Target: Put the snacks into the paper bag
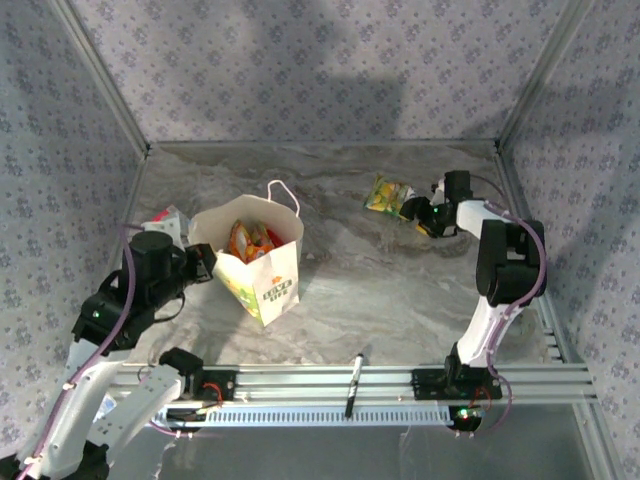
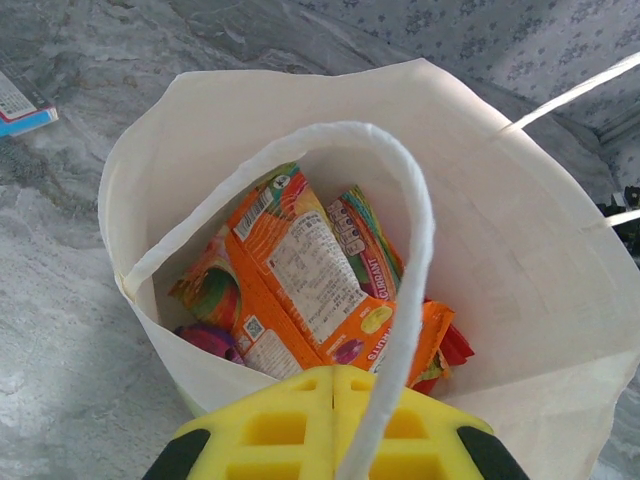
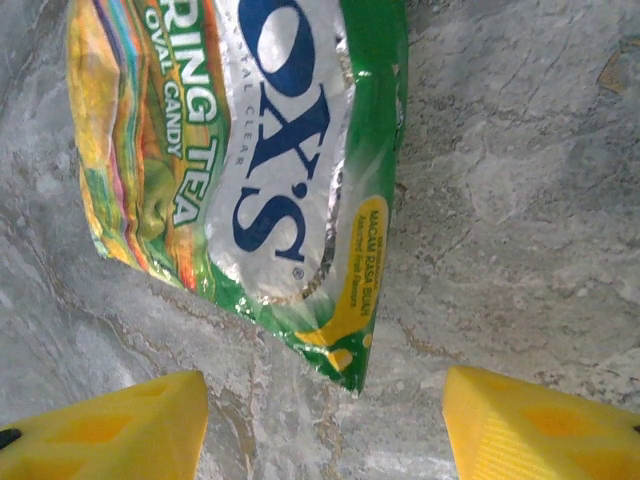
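Green FOX'S packet [image 3: 290, 170] lies far right on the table [image 3: 520, 200], its top cut off; my right hand [image 3: 322, 405] stands open astride its corner. My left hand [image 2: 333, 388] is closed at the paper bag [image 2: 520, 250] rim, its grip hidden.

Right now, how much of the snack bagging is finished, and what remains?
Done: several packets sit inside the paper bag, which the left gripper seems to clamp at its rim. In hand: the right gripper, jaws open, straddles the green packet on the table, not yet gripping. Left: grasp it and drop it in.
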`<state>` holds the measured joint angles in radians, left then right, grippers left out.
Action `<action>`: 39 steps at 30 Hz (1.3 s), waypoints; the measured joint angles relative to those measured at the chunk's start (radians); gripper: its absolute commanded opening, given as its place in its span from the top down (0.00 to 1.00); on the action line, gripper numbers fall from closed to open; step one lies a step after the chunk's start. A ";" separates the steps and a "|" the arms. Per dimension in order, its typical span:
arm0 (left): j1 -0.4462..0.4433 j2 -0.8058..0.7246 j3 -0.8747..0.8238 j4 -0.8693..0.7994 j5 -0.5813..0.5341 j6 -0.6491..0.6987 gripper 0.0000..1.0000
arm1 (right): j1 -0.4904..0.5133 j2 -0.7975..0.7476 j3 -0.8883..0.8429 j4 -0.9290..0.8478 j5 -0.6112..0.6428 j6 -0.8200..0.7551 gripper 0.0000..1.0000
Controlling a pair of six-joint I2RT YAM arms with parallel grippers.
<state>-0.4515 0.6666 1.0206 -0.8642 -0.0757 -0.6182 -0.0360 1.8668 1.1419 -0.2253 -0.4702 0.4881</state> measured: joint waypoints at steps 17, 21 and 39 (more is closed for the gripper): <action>0.000 0.010 0.018 0.001 0.016 0.000 0.96 | -0.004 0.041 -0.027 0.150 -0.033 0.049 0.51; 0.000 0.010 0.018 0.001 0.022 0.000 0.96 | -0.004 0.060 -0.028 0.175 -0.047 0.060 0.57; 0.000 -0.013 0.017 0.001 0.023 -0.003 0.96 | 0.011 0.074 -0.023 0.206 -0.067 0.046 0.96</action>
<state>-0.4515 0.6540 1.0374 -0.8635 -0.0532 -0.6212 -0.0246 1.9411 1.1187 -0.0196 -0.5369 0.5343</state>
